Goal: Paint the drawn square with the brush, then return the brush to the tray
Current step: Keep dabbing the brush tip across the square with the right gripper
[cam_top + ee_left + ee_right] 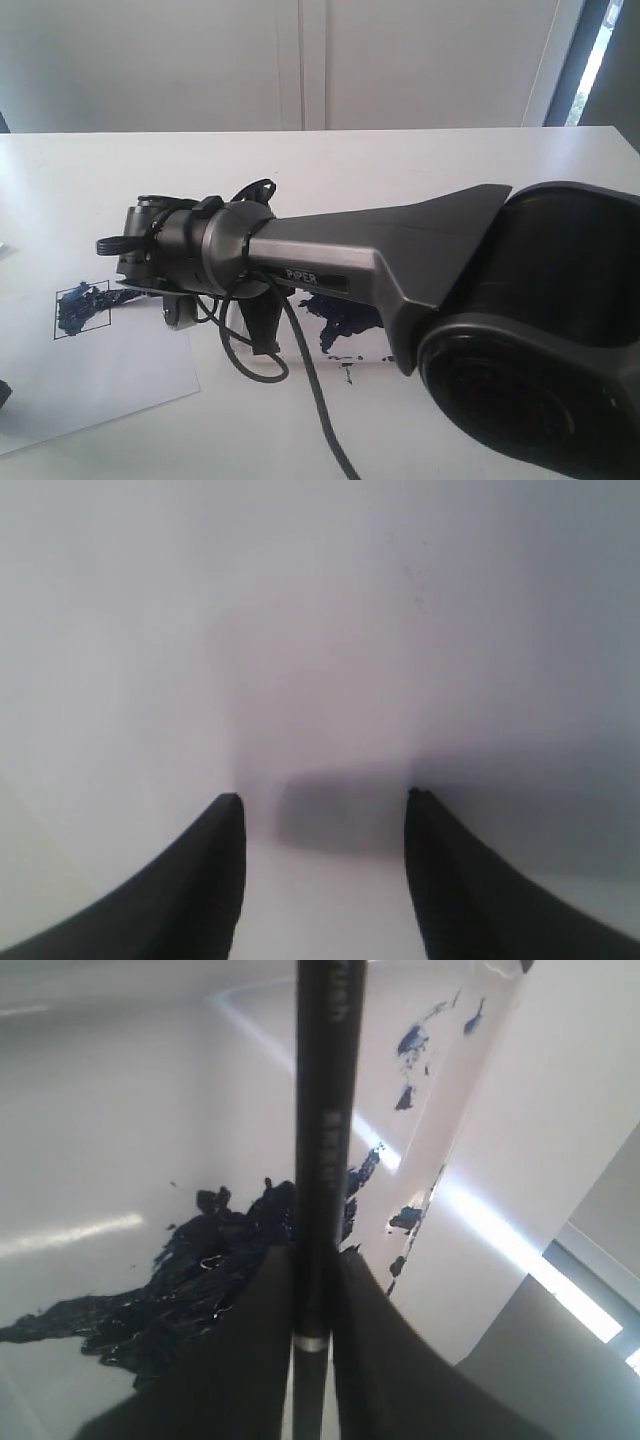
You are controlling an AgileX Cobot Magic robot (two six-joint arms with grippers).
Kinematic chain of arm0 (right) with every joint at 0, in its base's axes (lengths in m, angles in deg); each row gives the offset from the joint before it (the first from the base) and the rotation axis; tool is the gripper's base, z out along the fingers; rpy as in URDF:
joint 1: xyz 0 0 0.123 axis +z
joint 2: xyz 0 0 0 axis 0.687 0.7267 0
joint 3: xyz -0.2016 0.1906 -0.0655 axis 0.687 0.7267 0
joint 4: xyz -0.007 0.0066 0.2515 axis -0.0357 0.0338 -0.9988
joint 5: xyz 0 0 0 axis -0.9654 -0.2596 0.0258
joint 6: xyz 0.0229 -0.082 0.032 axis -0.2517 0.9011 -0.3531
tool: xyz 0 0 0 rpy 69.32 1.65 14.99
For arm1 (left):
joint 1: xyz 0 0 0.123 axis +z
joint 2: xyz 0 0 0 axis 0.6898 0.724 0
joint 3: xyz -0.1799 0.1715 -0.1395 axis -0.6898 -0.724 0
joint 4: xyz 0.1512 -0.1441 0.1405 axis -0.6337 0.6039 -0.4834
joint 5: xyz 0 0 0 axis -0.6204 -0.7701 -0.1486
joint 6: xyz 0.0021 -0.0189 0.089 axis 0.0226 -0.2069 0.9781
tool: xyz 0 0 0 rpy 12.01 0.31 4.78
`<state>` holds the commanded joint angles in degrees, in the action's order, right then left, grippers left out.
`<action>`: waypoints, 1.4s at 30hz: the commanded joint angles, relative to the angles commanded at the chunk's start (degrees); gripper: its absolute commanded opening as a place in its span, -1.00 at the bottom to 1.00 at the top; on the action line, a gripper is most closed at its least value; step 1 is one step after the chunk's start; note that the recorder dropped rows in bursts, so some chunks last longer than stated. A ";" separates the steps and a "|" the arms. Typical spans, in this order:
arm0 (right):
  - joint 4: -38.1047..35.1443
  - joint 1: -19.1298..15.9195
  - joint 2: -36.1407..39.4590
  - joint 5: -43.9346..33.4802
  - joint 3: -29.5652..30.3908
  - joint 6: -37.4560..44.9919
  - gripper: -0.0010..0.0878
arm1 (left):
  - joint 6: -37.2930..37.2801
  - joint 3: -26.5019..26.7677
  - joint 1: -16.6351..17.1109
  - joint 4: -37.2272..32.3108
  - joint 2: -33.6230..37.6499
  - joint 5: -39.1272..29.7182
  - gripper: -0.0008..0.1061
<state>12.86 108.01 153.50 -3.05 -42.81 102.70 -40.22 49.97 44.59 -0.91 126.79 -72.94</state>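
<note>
**Middle stage of the task.** The square (82,308), on the paper (120,385) well apart from the tray (130,1140), is already smeared dark blue, but white still shows inside it, so you may judge the painting unfinished. Your right gripper (315,1260) is clamped on the brush (318,1140), which is held with its tip at the square, so more painting, then laying the brush in the tray and releasing it remain. Your left gripper (325,805) has its fingers spread and empty, with no tray in its view.
</note>
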 joint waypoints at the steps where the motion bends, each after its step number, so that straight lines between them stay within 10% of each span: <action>1: -0.35 0.13 0.00 0.00 0.00 0.01 -0.98 | 0.00 0.00 0.00 0.00 0.00 0.13 0.02; 22: 0.61 5.56 0.00 0.00 0.00 1.49 -0.98 | -0.23 0.00 0.00 0.37 0.00 0.02 0.02; 42: 5.19 3.57 0.00 0.00 0.00 -2.95 -0.98 | -1.93 0.00 0.00 1.75 0.00 0.71 0.02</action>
<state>18.05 111.58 153.50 -3.05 -42.81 99.75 -42.15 49.97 44.59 0.84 126.79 -72.23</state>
